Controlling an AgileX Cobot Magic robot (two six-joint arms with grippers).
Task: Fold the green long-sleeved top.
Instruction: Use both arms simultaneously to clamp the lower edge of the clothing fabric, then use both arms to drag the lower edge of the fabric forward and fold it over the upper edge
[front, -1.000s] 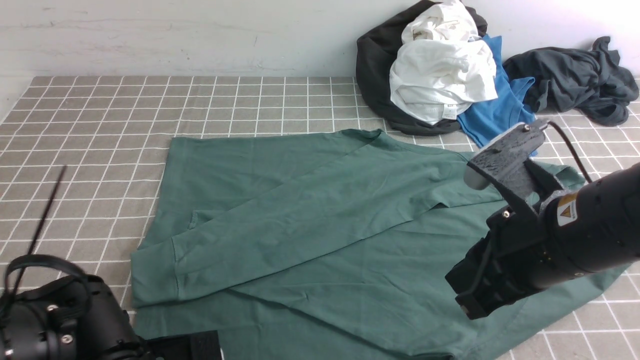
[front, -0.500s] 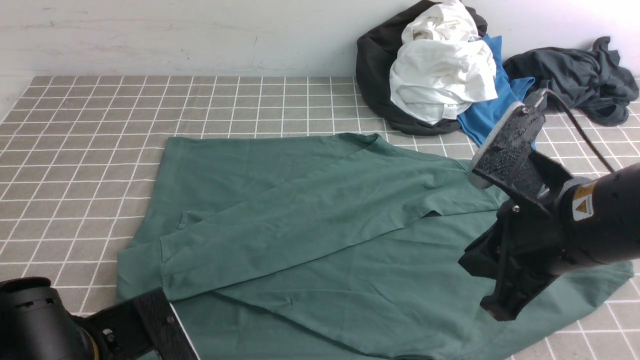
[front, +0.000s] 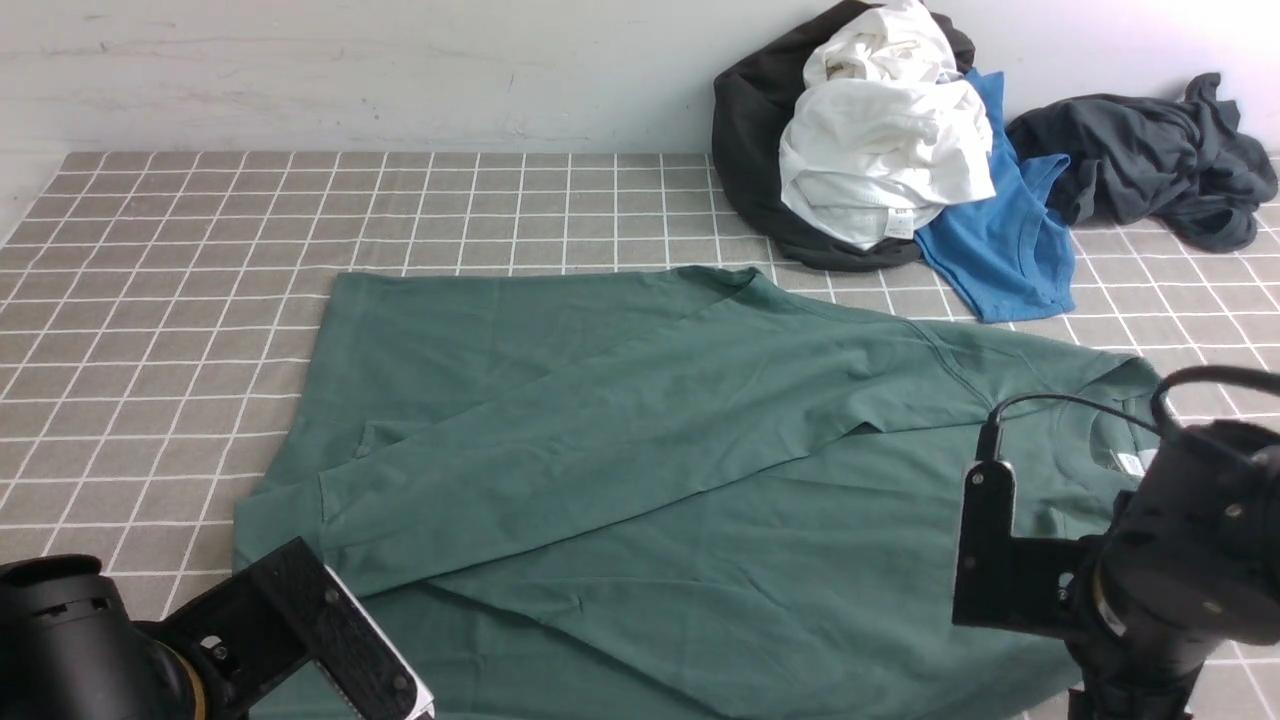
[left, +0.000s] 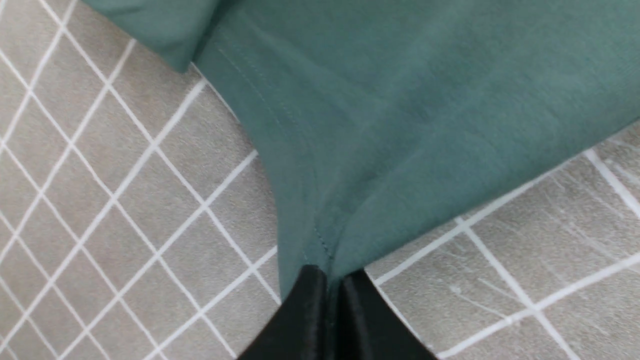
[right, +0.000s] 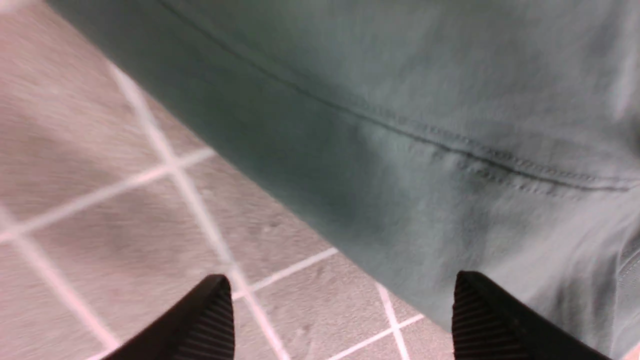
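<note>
The green top (front: 620, 430) lies across the tabletop (front: 200, 300). The left pincer (left: 332, 287) is closed on its edge, pinching the cloth. The right pincer (right: 342, 310) stands wide open near another edge, cloth partly between its fingers.

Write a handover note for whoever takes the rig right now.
Left gripper: shut on the hem of the green top.
Right gripper: open, at the top's near edge, nothing gripped.
Top: spread on the table, a sleeve laid diagonally across the body.
Done: that sleeve is in.
Left: probably grip with the right, then fold the body.
Other garments lie at the far right.
</note>
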